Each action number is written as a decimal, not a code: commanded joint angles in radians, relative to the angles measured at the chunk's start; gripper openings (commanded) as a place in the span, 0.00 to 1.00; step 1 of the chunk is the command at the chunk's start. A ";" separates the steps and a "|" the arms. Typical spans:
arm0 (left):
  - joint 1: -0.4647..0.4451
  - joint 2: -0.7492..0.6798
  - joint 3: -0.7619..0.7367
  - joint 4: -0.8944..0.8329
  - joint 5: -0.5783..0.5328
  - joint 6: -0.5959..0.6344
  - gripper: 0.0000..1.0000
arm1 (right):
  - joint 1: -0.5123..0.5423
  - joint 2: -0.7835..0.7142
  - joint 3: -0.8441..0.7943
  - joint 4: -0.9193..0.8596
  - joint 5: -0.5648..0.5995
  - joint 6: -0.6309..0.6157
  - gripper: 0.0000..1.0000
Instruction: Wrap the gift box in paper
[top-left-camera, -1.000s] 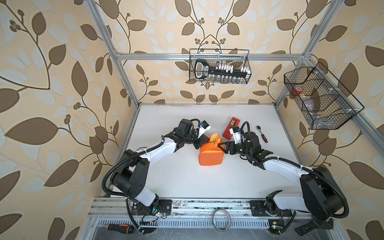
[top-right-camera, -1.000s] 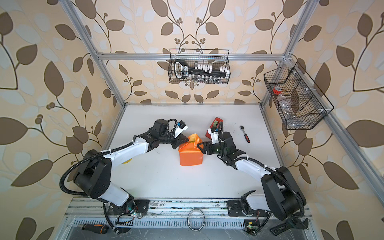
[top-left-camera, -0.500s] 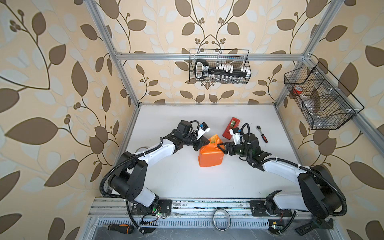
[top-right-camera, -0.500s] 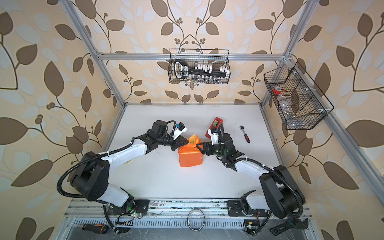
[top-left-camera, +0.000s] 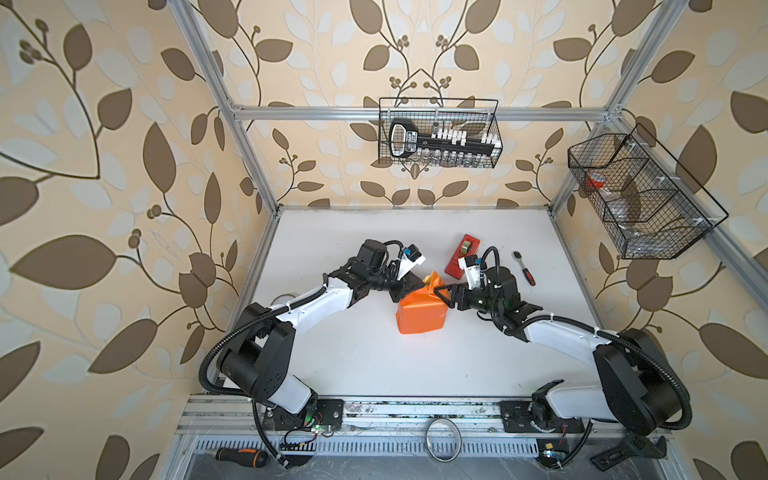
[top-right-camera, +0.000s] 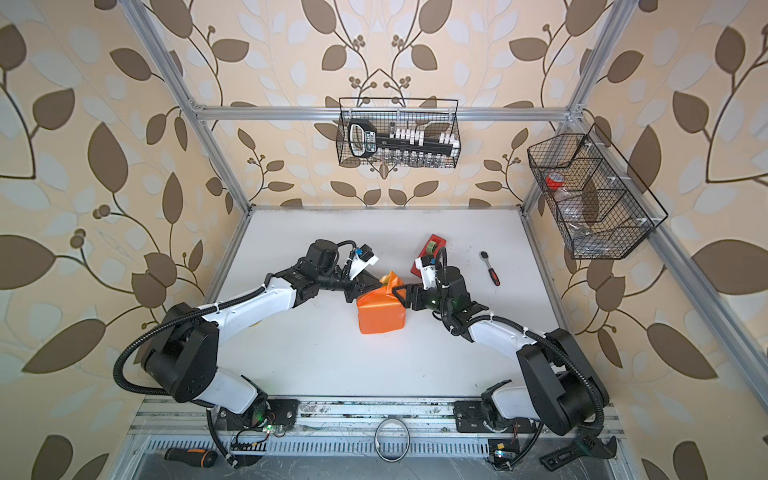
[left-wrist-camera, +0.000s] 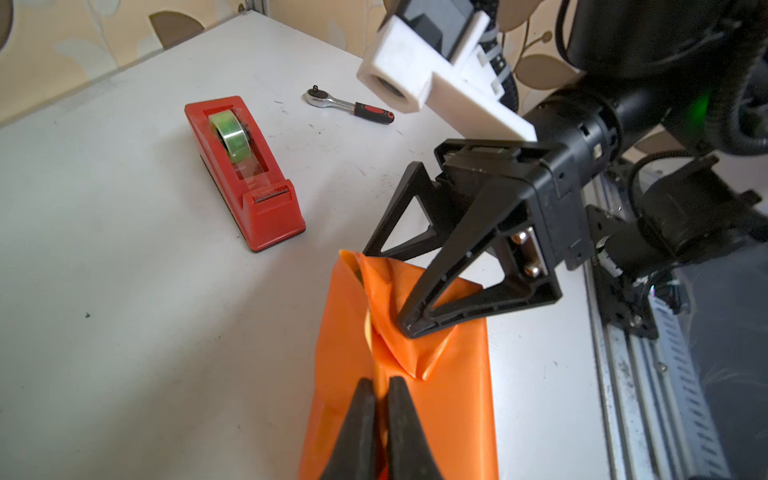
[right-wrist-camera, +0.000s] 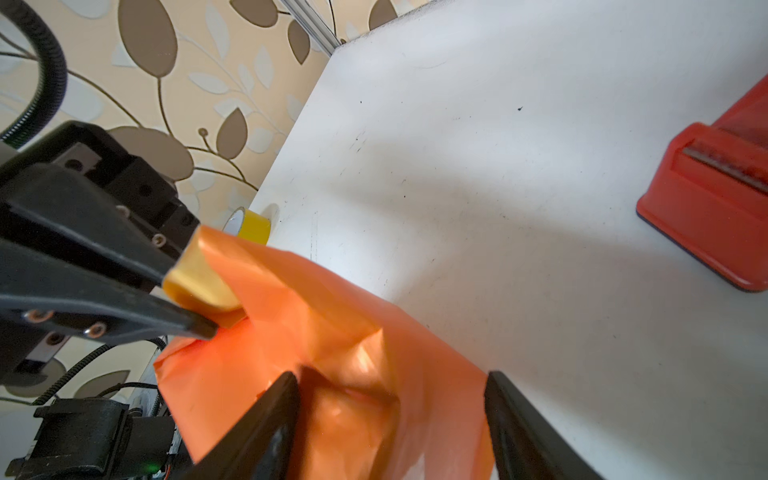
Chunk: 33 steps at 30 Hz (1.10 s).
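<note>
Orange paper (top-left-camera: 421, 316) lies bundled mid-frame on the white surface (top-left-camera: 365, 365) in both top views, its raised fold pinched tight in my left claw (left-wrist-camera: 380, 380), my spread right claw (right-wrist-camera: 390, 378) straddling its end.

Both top views hang high over the front rail, side by side, and look steeply down at the whole table (top-left-camera: 353, 365) and the back wall, so I get nearly the same picture twice. The left wrist camera sits close behind its own jaws and looks across the orange paper (left-wrist-camera: 449, 395) toward the red tape dispenser (left-wrist-camera: 245, 174) and the right arm (left-wrist-camera: 582, 137). The right wrist camera, just as near, faces back toward the left arm (right-wrist-camera: 83, 428). Both wrist views share the paper and the dispenser.
</note>
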 joint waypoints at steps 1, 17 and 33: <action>-0.016 -0.008 0.040 -0.006 0.029 0.023 0.03 | 0.009 0.036 -0.026 -0.089 0.032 -0.016 0.71; -0.020 -0.070 -0.037 -0.047 0.018 0.032 0.00 | 0.009 0.046 -0.023 -0.105 0.070 -0.002 0.72; -0.030 -0.071 -0.047 -0.154 0.002 0.082 0.01 | -0.029 -0.029 0.018 -0.159 0.005 -0.012 0.74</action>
